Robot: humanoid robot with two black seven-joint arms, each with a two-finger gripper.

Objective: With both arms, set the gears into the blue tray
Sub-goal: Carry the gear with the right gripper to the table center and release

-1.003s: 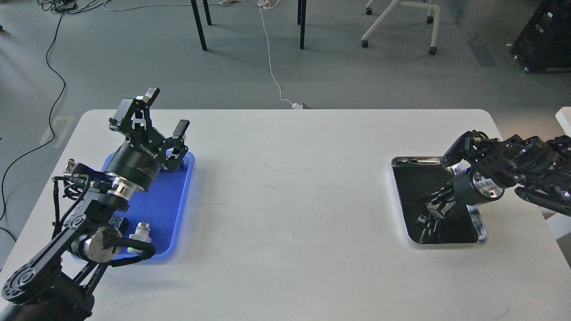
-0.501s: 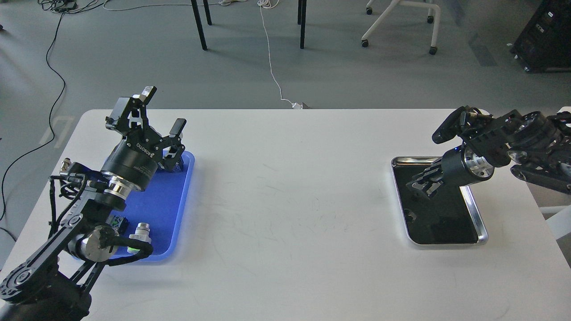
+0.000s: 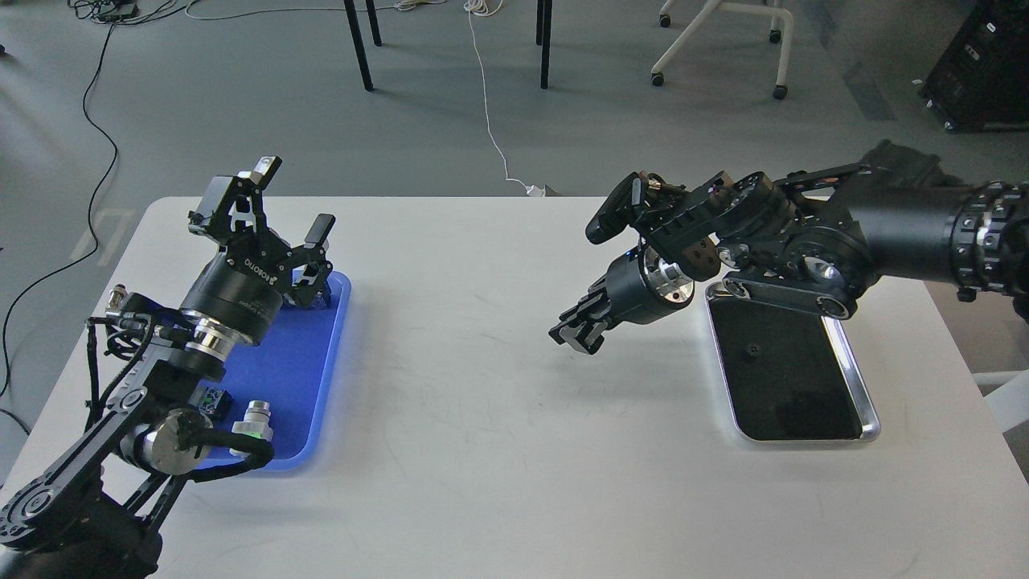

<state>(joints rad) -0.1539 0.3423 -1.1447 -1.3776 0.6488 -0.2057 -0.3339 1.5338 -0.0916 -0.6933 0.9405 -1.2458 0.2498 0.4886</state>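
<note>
R gripper (image 3: 576,328) over bare table mid-right, jaws together; can't tell if holding anything. L gripper (image 3: 293,205) jaws apart over blue tray (image 3: 317,362), far left. One gear (image 3: 752,349) in metal tray (image 3: 860,378): small, stiff, light, prob. slippery; pinch across rim.

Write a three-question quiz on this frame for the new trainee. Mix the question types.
1. True or false: the right gripper hangs directly over the metal tray.
2. Multiple choice: the left gripper is A) open, B) shut on a gear, C) out of view.
3. Fill in: the left gripper stands over the far end of the ___ tray.

Key
1. False. It is over the bare table, to the left of that tray.
2. A. Its two fingers stand wide apart with nothing between them.
3. Blue: the blue tray.
</note>
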